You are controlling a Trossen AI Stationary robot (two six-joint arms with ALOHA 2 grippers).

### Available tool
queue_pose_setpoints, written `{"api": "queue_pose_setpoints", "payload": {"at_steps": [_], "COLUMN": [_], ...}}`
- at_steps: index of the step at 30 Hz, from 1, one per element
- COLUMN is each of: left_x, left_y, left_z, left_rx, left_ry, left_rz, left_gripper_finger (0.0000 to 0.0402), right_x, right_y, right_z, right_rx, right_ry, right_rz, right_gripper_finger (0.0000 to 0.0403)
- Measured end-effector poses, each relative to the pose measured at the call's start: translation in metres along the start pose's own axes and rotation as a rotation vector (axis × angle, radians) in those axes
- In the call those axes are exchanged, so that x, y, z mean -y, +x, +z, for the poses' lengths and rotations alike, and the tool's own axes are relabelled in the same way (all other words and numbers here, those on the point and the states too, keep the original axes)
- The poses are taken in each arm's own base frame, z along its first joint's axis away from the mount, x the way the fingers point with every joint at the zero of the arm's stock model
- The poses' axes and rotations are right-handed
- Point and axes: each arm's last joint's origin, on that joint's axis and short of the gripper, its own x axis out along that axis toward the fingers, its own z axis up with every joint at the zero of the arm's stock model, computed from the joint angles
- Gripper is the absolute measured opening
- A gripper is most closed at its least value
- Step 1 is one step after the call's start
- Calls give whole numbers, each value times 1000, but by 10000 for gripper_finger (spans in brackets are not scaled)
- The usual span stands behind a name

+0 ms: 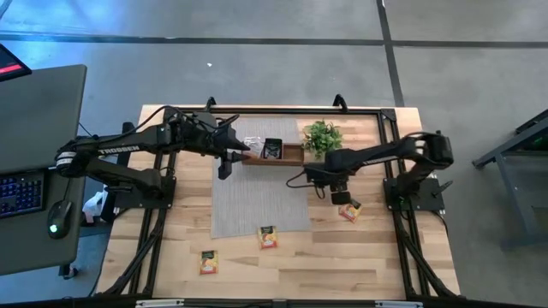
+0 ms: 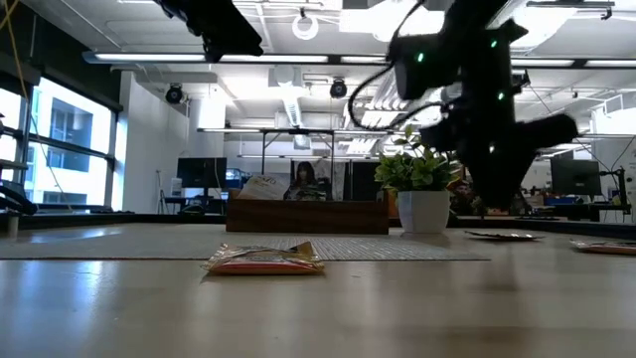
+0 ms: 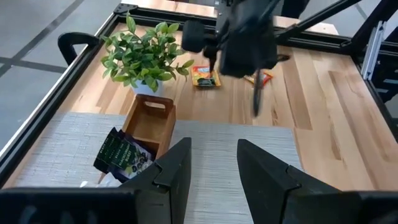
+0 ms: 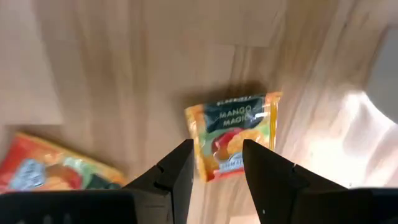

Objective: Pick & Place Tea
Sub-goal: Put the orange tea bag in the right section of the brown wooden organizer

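A: What sits on the counter [image 1: 377, 257]?
B: A grey mat [image 1: 257, 192]; at its far edge a wooden tray [image 1: 287, 156] holding sachets, the left pincer [image 1: 229, 162] spread above its left end.
A: And right?
B: The right pincer [image 4: 214, 163], spread, hangs over a mango sachet [image 4: 235, 134]; an orange sachet [image 4: 46, 165] lies beside, two sachets nearer.

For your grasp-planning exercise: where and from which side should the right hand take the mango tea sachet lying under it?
The mango sachet lies flat on the bare wood, so come straight down from above. The right hand hangs open over it; I would close across its two opposite side edges near the middle, well clear of the second sachet beside it.
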Motion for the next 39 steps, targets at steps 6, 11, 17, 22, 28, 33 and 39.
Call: {"api": "queue_pose_setpoints", "payload": {"at_steps": [6, 11, 17, 22, 28, 33, 39], "left_x": [0, 0, 0, 0, 0, 0, 0], "left_y": [0, 0, 0, 0, 0, -1, -1], "left_z": [0, -1, -2, -7, -10, -10, -10], "left_rx": [-4, -11, -22, -75, -101, -104, -104], "left_ry": [-5, -5, -4, 14, 13, 13, 13], "left_rz": [0, 0, -1, 0, -1, 0, 0], "left_gripper_finger": [128, 128, 128, 128, 128, 128, 128], "right_x": [20, 33, 37, 32, 23, 9, -9], "right_y": [30, 44, 51, 53, 51, 47, 24], "right_z": [7, 11, 14, 17, 20, 25, 49], "right_rx": [-88, -93, -65, -65, -40, -41, 53], "right_ry": [2, -1, 51, 22, 28, 134, 252], "right_rz": [67, 58, 142, 179, 206, 242, 235], "right_gripper_finger": [134, 134, 129, 82, 13, 24, 6]}}
